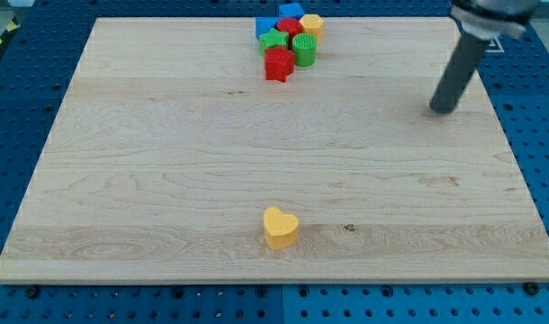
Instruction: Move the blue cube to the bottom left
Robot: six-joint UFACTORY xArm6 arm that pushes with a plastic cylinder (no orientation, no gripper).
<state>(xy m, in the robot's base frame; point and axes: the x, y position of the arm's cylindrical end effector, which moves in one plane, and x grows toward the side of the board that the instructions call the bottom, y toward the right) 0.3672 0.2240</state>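
The blue cube (pixel 292 11) sits at the view's top centre, at the back of a tight cluster of blocks. A second blue block (pixel 265 26) lies at the cluster's left. My tip (pixel 443 110) rests on the board at the view's right, well to the right of and below the cluster, touching no block. The rod leans up toward the view's top right.
The cluster also holds a yellow block (pixel 311 24), a red round block (pixel 290 28), a green star (pixel 274 40), a green cylinder (pixel 305 49) and a red star (pixel 279 65). A yellow heart (pixel 280 227) lies alone near the bottom centre of the wooden board (pixel 121 198).
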